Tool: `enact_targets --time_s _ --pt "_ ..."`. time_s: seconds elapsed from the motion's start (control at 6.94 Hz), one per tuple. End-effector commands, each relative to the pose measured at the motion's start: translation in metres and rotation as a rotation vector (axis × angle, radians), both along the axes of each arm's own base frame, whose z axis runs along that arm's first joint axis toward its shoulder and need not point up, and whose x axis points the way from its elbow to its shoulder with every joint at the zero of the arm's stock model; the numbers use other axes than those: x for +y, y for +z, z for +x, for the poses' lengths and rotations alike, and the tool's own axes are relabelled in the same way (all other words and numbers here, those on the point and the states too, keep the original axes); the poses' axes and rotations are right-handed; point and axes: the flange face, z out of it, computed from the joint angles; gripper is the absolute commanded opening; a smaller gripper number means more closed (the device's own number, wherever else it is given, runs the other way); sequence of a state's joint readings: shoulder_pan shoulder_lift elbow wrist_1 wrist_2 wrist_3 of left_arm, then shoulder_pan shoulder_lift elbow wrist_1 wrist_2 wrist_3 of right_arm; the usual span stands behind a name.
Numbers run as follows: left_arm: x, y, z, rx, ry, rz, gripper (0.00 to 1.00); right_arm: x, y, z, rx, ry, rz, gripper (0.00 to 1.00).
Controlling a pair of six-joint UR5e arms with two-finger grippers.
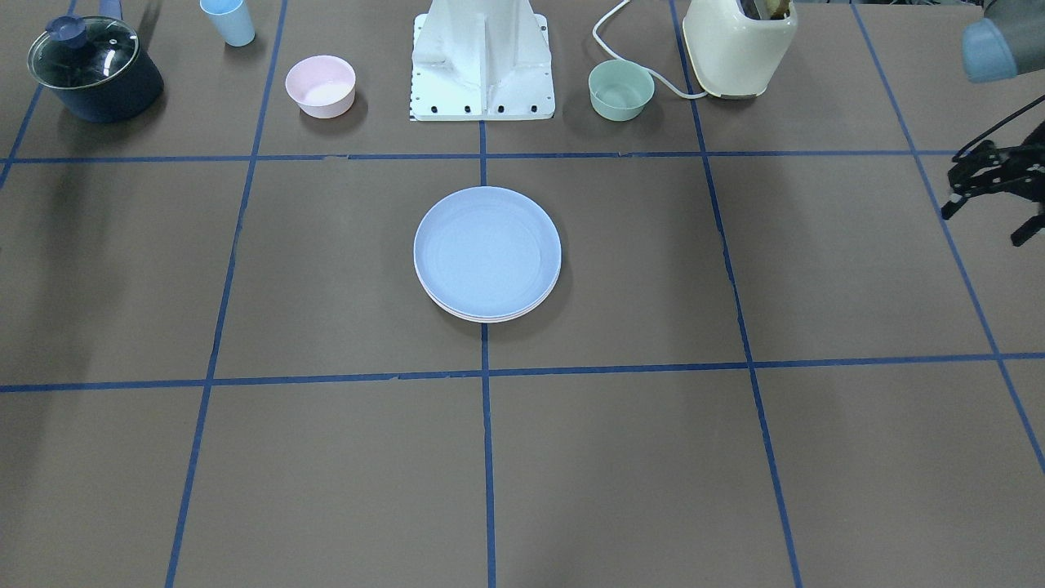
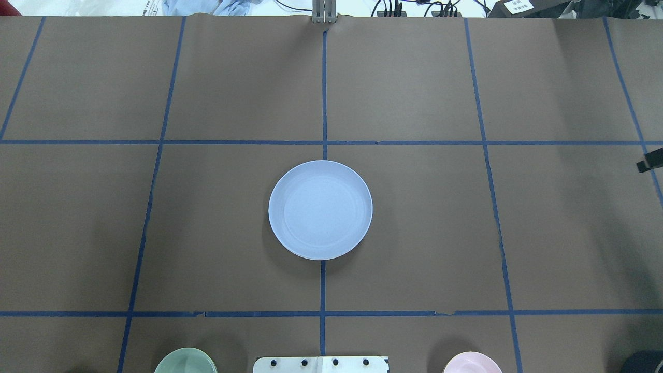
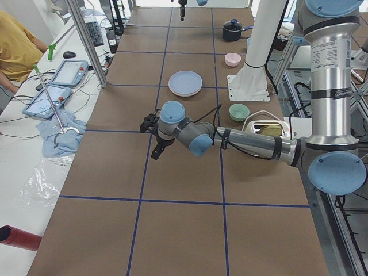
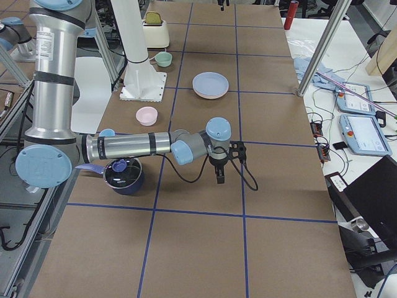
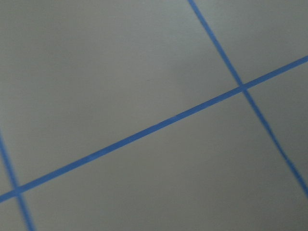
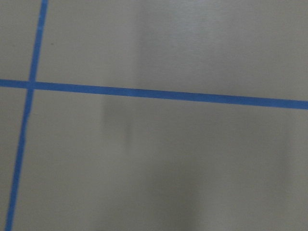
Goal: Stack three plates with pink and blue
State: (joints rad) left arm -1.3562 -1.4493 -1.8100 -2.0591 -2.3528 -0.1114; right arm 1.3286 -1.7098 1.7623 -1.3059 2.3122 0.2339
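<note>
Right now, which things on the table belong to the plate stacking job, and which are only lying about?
For the job:
- blue plate, on top of the stack
- lower plates, only their rims show beneath it

Lying about:
- pink bowl
- green bowl
- blue cup
- lidded pot
- toaster

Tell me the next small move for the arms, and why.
I'd let both arms go on drawing back. The blue plate already tops a stack at the centre of the table, with the lower plates showing rims beneath it. The left gripper and right gripper hang well apart from it, neither visibly carrying anything.
</note>
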Motion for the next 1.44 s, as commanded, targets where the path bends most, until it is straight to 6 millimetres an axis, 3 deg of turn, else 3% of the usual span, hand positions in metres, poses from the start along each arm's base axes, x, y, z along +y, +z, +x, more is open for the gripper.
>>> enact_targets --time_s 0.0,0.14,0.43,0.58,1.15,1.3 --pt "0.003 0.015 -0.046 -0.039 -0.011 -0.02 1.0 0.026 0.028 0.07 0.031 -0.014 -0.019 1.0" --pt "0.001 0.019 -0.045 -0.041 -0.013 -0.034 1.0 0.037 0.02 0.074 0.012 -0.006 -0.008 1.0" --pt "0.022 0.033 -0.075 -0.044 -0.073 -0.084 1.0 0.039 0.024 0.074 -0.002 -0.005 -0.024 1.0" --pt "0.016 0.044 -0.075 -0.063 -0.066 -0.168 1.0 0.037 0.027 0.076 0.005 0.003 -0.026 1.0" --pt "0.021 0.036 -0.092 -0.126 -0.108 -0.137 1.0 0.031 0.021 0.076 0.009 0.009 -0.013 1.0" --pt "0.018 0.042 -0.096 -0.171 -0.136 -0.151 1.0 0.031 0.011 0.075 0.005 0.009 0.005 1.0"
